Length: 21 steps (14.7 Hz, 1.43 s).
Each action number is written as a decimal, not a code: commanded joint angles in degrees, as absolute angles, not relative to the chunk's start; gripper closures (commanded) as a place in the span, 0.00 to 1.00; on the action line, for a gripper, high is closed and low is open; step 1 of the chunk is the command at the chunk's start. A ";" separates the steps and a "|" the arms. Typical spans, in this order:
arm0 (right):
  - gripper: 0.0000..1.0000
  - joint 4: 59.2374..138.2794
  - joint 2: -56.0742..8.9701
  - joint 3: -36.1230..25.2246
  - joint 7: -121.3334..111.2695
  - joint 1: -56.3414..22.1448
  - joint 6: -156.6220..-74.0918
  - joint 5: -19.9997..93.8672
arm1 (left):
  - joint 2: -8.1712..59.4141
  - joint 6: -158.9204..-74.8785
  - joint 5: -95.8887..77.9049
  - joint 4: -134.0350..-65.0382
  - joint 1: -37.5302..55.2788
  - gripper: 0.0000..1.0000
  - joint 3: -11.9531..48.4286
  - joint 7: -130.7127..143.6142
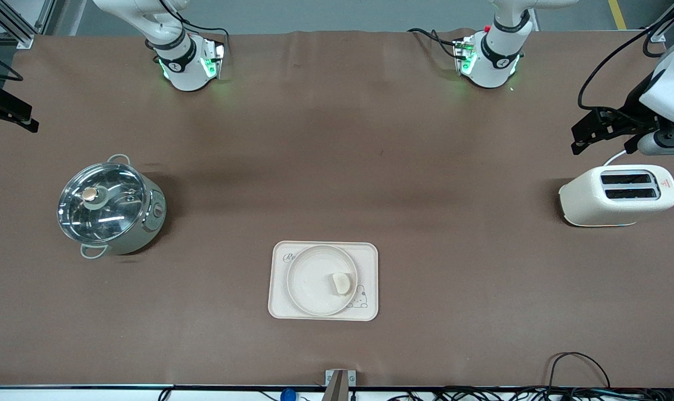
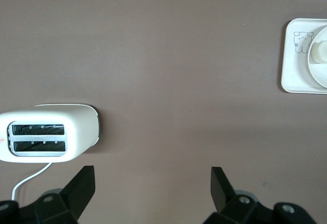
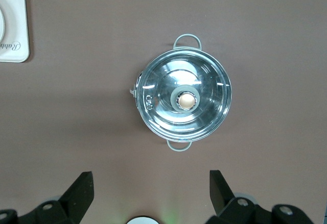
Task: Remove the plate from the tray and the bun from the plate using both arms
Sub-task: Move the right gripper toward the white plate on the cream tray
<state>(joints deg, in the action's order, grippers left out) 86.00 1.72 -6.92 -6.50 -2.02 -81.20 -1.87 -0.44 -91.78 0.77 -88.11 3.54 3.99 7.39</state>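
Observation:
The round plate (image 1: 309, 278) lies on the rectangular tray (image 1: 370, 256) near the front-camera edge of the table, midway between the arms' ends. The small pale bun (image 1: 340, 282) sits on the plate. The left wrist view shows the tray's rabbit corner (image 2: 294, 71), the plate's edge (image 2: 317, 76) and the bun (image 2: 321, 51). The right wrist view shows a tray corner (image 3: 13, 30). My left gripper (image 1: 581, 133) (image 2: 153, 175) hangs open and empty in the air by the toaster. My right gripper (image 1: 14, 114) (image 3: 152, 179) hangs open and empty at the right arm's end.
A steel pot with a glass lid (image 1: 108, 209) (image 3: 184, 99) stands toward the right arm's end. A cream toaster (image 1: 620, 195) (image 2: 46, 134) stands toward the left arm's end, its white cord trailing. Cables lie along the table's front edge (image 1: 576, 367).

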 commanded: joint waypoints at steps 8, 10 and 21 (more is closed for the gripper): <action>0.00 86.84 2.20 -6.33 -7.65 -3.51 -85.33 -2.29 | -0.18 -91.41 1.49 -87.19 3.78 0.00 3.87 6.59; 0.00 87.01 0.45 -6.33 -7.47 -4.83 -87.62 -2.20 | -0.18 -91.41 1.76 -87.19 3.78 0.00 3.87 6.59; 0.00 84.57 -27.30 -5.89 -0.79 -14.49 -114.68 20.62 | -0.18 -91.32 1.67 -87.28 3.60 0.00 3.95 6.42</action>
